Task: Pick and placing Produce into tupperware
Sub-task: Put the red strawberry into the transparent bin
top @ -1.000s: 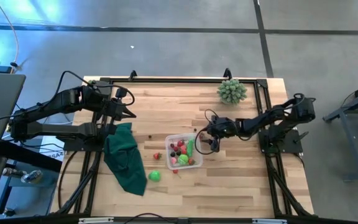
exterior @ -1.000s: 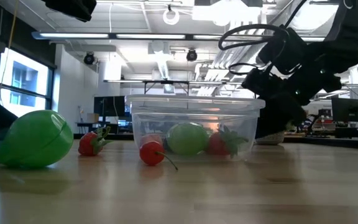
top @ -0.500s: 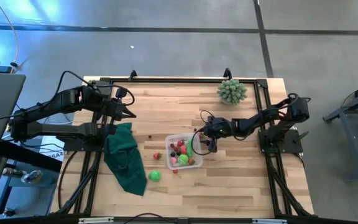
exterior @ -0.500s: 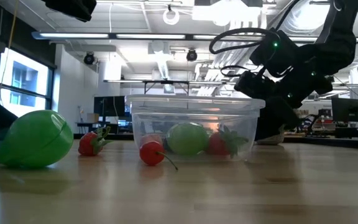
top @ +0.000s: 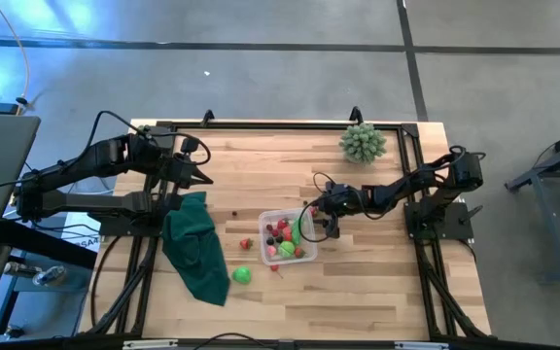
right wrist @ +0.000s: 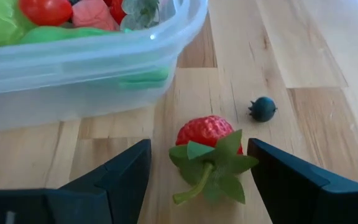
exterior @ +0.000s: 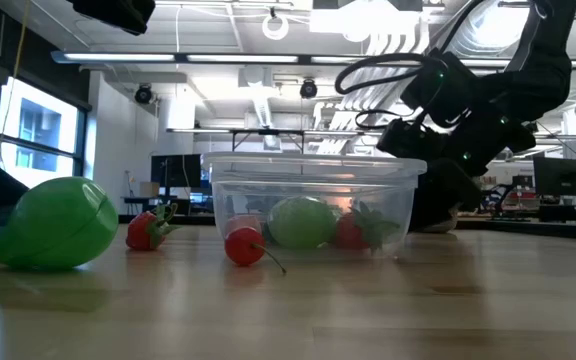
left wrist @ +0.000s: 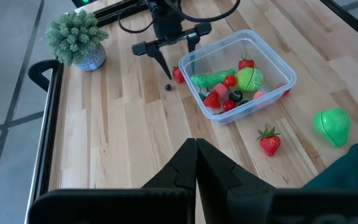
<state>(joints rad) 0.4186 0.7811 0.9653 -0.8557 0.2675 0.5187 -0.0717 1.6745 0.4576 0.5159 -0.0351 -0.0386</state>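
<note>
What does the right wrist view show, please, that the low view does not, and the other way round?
Only the right wrist view shows a strawberry lying between the open right pincer, and a small dark berry beside it. Only the low view shows the big green fruit, a strawberry at its side and a cherry on the table. Both show the tupperware holding produce.

1 clear tupperware (left wrist: 238, 74) w/ a heap of small produce inside (too packed to count), 5 loose pcs on the table – 2 strawberries (left wrist: 270, 140) (right wrist: 207, 134), 1 green fruit (left wrist: 331, 125), 1 dark berry (right wrist: 263, 108), 1 cherry – plus 1 potted plant (top: 363, 142), 1 green cloth (top: 197, 248), 2 arms.
</note>
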